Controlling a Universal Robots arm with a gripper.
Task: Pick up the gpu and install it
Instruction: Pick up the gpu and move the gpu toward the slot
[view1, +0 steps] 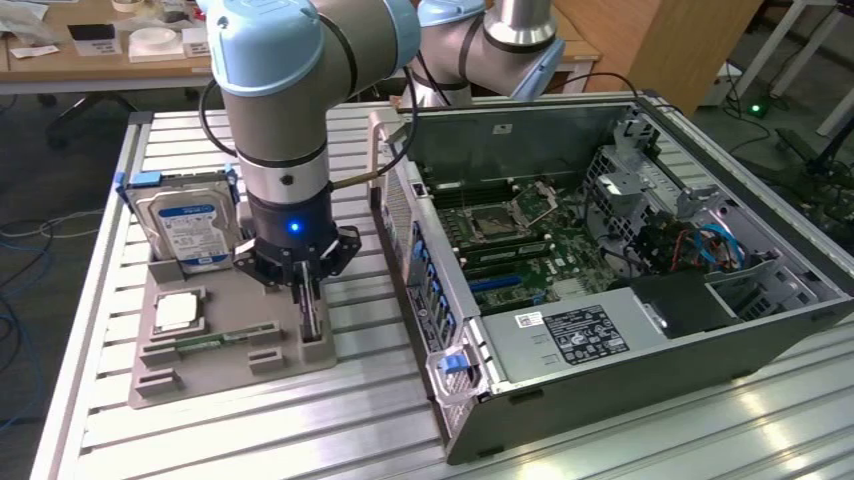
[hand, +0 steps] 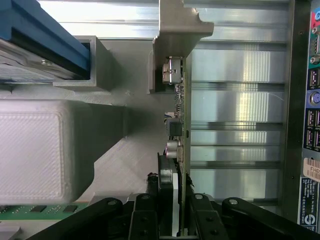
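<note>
The gpu (view1: 310, 322) is a thin dark card standing edge-on in a slot at the exterior view's right side of the grey holder tray (view1: 214, 382). My gripper (view1: 308, 290) has come straight down onto it, one finger on each face. In the wrist view the gpu (hand: 180, 115) runs away from the camera as a slim board with small components. One end rests in a grey bracket (hand: 175, 30). The gripper (hand: 178, 192) is shut on the gpu's near end, and the card still sits in its slot.
The tray also holds a silver hard drive (view1: 190, 225) with a blue-white label, a square processor (view1: 178, 312) and a green memory stick (view1: 214, 340). The open computer case (view1: 747, 330) lies to the exterior view's right, motherboard (view1: 521, 240) exposed. Its rear panel (hand: 310, 125) stands close beside the card.
</note>
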